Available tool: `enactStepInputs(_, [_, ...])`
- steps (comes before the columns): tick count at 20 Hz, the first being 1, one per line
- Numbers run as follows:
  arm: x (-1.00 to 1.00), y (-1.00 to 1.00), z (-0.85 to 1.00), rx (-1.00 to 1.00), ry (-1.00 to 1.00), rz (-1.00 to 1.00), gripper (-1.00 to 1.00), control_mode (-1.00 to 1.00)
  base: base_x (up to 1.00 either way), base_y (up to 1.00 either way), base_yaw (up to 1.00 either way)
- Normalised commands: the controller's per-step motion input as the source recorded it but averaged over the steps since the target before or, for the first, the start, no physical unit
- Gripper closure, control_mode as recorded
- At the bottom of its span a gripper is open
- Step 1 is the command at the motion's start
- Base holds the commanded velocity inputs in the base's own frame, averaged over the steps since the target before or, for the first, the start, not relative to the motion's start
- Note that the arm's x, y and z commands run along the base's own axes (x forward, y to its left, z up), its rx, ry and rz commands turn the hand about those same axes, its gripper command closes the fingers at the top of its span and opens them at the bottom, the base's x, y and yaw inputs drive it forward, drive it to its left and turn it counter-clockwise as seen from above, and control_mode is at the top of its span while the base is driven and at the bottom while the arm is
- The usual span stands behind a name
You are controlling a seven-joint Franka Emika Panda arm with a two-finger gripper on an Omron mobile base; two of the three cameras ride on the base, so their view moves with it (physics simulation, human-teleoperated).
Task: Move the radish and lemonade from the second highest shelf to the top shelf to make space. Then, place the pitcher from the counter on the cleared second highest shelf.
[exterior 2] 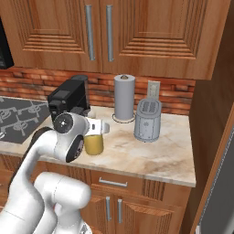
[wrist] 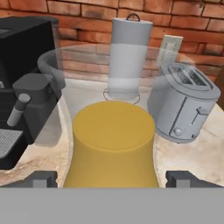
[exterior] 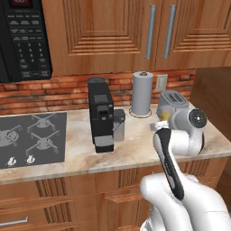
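The pitcher (wrist: 111,144) stands upright on the beige counter (exterior 2: 155,155). It is an orange-yellow vessel with a clear, pale upper part. My gripper (wrist: 114,179) is open and straddles its lower body. One dark fingertip (wrist: 41,179) shows on its left and the other on its right, each with a small gap to the pitcher. From the right base view the pitcher (exterior 2: 93,144) stands just beyond my white hand (exterior 2: 68,130). In the left base view just a sliver of the pitcher (exterior: 163,117) peeks past the wrist. The radish, the lemonade and the shelves are out of view.
A black coffee machine (exterior 2: 68,98) stands close on the pitcher's left. Behind it is a paper towel roll (exterior 2: 124,97), and a grey toaster (exterior 2: 147,119) sits to its right. A stove top (exterior: 31,137) and a microwave (exterior: 22,38) lie further left. Wooden cabinets hang overhead.
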Motion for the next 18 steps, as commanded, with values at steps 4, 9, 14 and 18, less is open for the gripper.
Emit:
enactStepInputs(4, [-0.99, -0.01, 0.88, -0.06, 0.02, -0.01, 1.00, -1.00, 0.00, 0.00, 0.00])
enactStepInputs(9, [-0.65, 0.00, 0.97, -0.01, 0.00, 0.00, 1.00, -1.00, 0.00, 0.00, 0.00])
enactStepInputs(14, [-0.48, 0.01, 0.60, 0.00, 0.00, 0.01, 1.00, -1.00, 0.00, 0.00, 0.00])
enactStepInputs(18, [-0.42, 0.21, 0.00, -0.01, 0.03, 0.06, 1.00, -1.00, 0.00, 0.00, 0.00])
